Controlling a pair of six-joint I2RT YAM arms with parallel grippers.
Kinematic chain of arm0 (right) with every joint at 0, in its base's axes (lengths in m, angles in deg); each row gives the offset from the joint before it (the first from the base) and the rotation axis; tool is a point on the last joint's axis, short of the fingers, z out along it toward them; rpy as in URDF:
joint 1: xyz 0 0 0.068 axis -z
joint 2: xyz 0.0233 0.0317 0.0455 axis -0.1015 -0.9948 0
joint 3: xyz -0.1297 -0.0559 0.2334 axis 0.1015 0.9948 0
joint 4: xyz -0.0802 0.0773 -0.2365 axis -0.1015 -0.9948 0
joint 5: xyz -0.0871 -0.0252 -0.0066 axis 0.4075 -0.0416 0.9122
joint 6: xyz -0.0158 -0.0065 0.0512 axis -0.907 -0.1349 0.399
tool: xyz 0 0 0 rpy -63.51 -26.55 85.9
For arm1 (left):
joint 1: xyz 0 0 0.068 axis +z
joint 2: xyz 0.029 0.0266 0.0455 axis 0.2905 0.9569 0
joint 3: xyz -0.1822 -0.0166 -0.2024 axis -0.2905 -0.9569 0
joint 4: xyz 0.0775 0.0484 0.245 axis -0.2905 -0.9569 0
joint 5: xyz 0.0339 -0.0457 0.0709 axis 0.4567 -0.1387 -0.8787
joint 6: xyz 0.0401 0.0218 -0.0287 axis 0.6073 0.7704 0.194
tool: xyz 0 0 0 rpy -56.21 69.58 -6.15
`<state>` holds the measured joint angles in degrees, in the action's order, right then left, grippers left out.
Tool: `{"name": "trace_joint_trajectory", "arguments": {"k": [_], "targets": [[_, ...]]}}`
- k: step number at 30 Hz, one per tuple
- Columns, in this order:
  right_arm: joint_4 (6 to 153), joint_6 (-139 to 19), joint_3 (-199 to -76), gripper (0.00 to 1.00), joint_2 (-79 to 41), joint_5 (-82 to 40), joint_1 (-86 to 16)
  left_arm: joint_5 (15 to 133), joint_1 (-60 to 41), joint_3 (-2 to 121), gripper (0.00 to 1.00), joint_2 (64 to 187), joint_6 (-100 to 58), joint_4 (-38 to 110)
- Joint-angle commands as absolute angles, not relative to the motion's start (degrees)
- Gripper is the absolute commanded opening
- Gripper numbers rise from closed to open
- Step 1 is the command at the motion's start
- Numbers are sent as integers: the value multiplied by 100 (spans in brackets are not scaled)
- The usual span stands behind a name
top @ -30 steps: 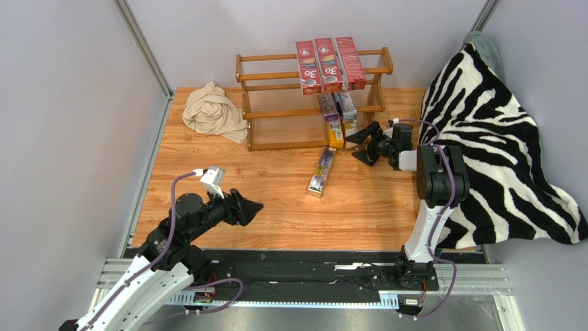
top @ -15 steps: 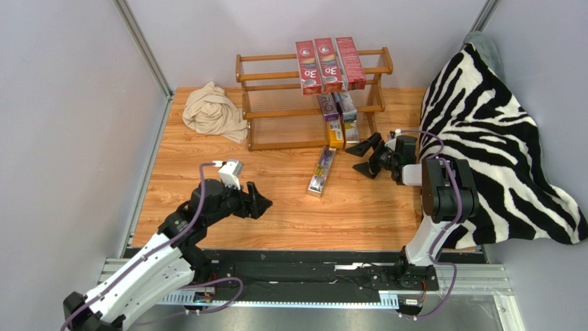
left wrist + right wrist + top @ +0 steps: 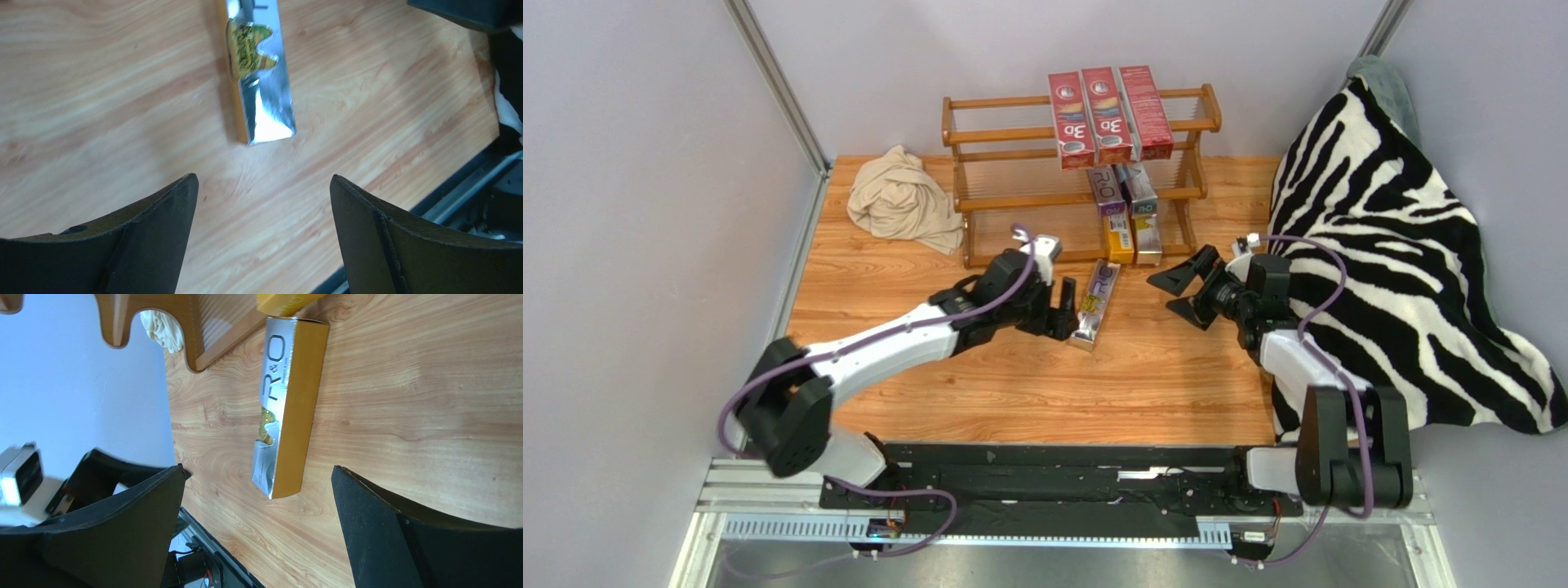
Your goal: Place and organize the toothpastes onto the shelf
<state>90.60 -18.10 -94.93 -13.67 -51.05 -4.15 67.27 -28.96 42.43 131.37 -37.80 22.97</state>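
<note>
My left gripper (image 3: 264, 184) hangs wide open and empty just left of the silver carton (image 3: 261, 79), which lies on the desk (image 3: 891, 282) near the shelf (image 3: 1008, 134); I'd straddle the carton's narrow width squarely at mid-length before closing.

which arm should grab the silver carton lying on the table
Left, likely: the left gripper, open, is right beside the silver carton, lined up with its end; the right gripper, also open, stands farther off.
</note>
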Motion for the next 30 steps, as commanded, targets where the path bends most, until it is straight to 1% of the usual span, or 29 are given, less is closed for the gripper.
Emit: {"name": "trace_joint_trajectory", "arguments": {"k": [1, 2, 5, 8, 15, 18, 21, 24, 25, 27, 28, 30], "targets": [[8029, -2504, -9419, 95, -310, -4746, -424, 6425, -3127, 5201, 88, 14196, -3574, 2260], [7575, -2593, -9437, 96, -133, -4692, -416, 6434, -3154, 5525, 88, 14555, -3574, 2208], [6993, -2908, -9559, 97, 315, -4516, -415, 6355, -3233, 5948, 88, 15127, -3653, 2154], [6658, -3085, -9700, 99, 475, -4472, -407, 6268, -3259, 6300, 88, 15585, -3723, 2032], [6612, -3077, -9719, 99, 493, -4630, -407, 6127, -3409, 6679, 88, 16298, -3776, 1969], [6612, -3068, -9683, 99, 519, -4665, -407, 5960, -3426, 6662, 86, 16431, -3899, 2005], [6630, -3086, -9631, 99, 545, -4700, -407, 5846, -3426, 6583, 80, 16475, -3952, 2031], [6656, -3094, -9587, 99, 519, -4700, -407, 5810, -3435, 6548, 71, 16527, -4005, 2014], [6674, -3086, -9560, 99, 510, -4718, -407, 5819, -3435, 6495, 64, 16545, -4022, 2022], [6718, -3086, -9516, 99, 493, -4735, -407, 5950, -3435, 6355, 60, 16510, -4023, 2267], [6761, -3086, -9464, 99, 484, -4744, -407, 6038, -3444, 6145, 52, 16414, -4066, 2408], [6806, -3077, -9402, 99, 440, -4814, -415, 6117, -3453, 5933, 47, 16282, -4101, 2707]]}}
